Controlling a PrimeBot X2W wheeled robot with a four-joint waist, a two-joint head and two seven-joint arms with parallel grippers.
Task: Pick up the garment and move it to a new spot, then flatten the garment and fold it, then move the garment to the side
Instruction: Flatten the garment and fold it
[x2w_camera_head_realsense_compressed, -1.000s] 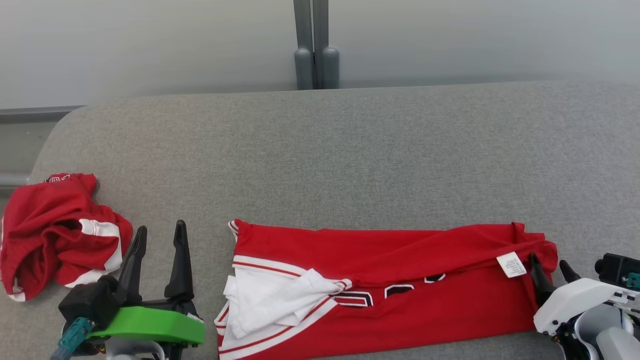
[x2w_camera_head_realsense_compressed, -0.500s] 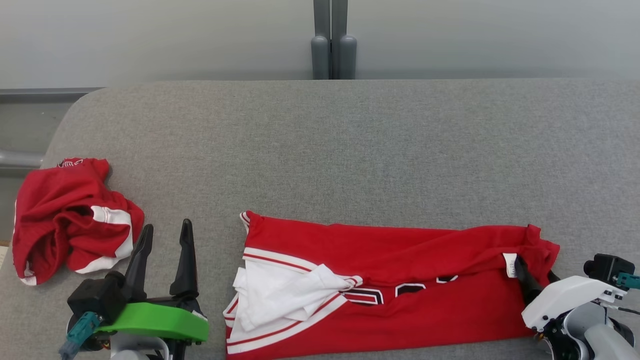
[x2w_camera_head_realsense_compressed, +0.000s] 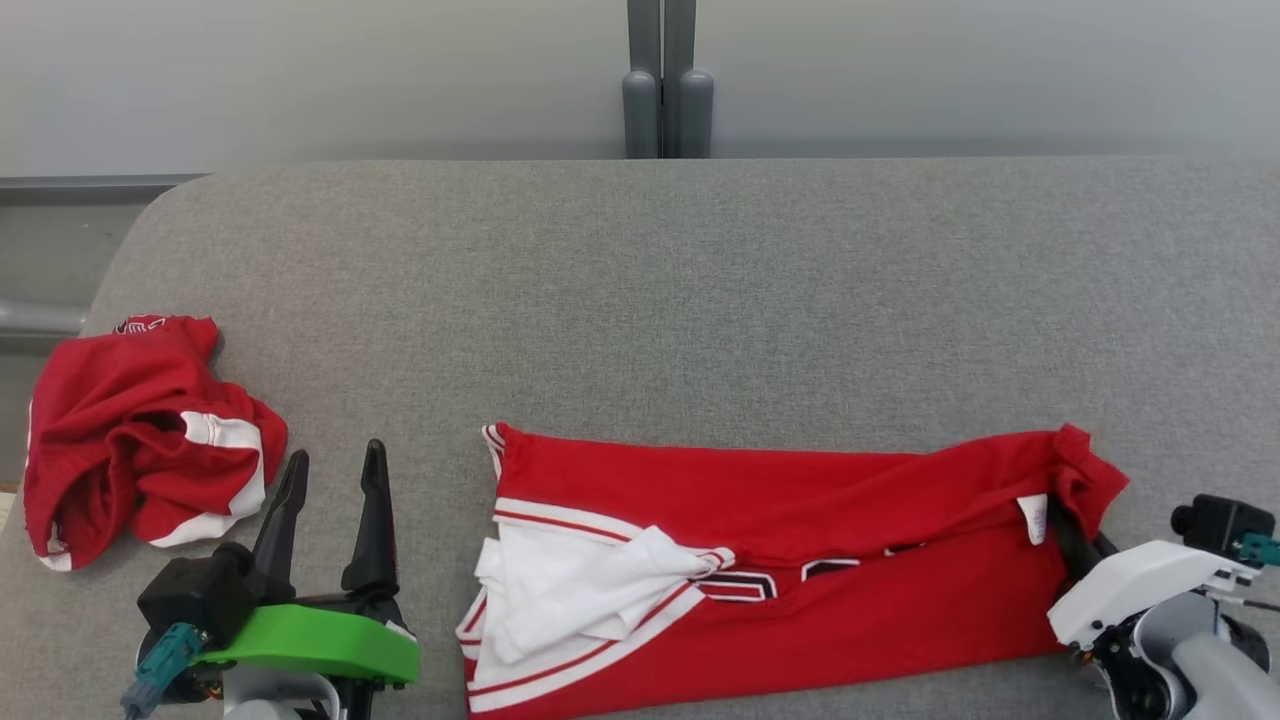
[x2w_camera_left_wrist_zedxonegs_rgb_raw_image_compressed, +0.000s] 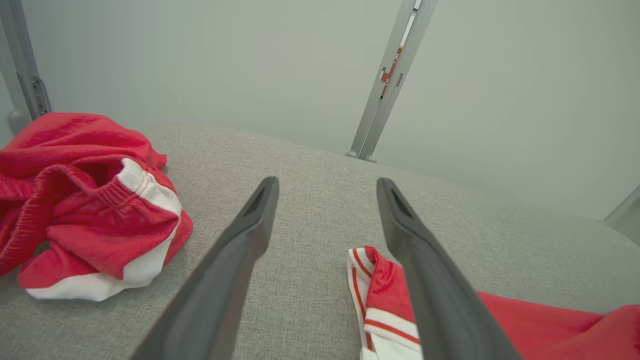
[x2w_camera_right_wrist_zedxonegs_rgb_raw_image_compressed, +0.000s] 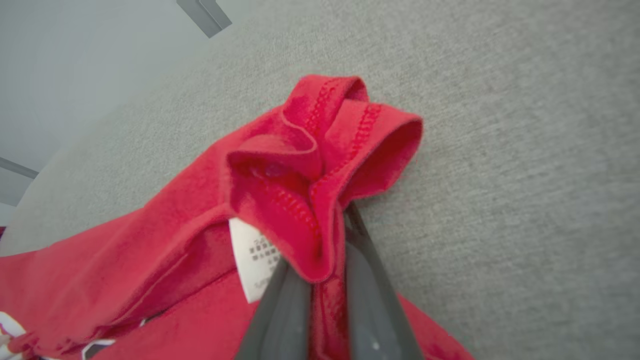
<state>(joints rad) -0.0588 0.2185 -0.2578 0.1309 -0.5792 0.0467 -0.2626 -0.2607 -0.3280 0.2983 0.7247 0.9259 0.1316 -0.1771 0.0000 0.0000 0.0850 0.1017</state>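
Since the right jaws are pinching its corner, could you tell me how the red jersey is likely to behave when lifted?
The red jersey is probably floppy: its corner bunches into soft folds between the jaws of the right gripper. Lifted there, it would likely drape and trail, since the rest lies spread along the grey cushion.

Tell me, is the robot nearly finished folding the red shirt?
About halfway, it seems. Done: the red jersey lies stretched out on the grey cushion, one long edge folded over its numbers. In hand: the right tool pinches its right end beside the white label; the left tool hovers open near the other end. Left: more folding, then moving it aside.
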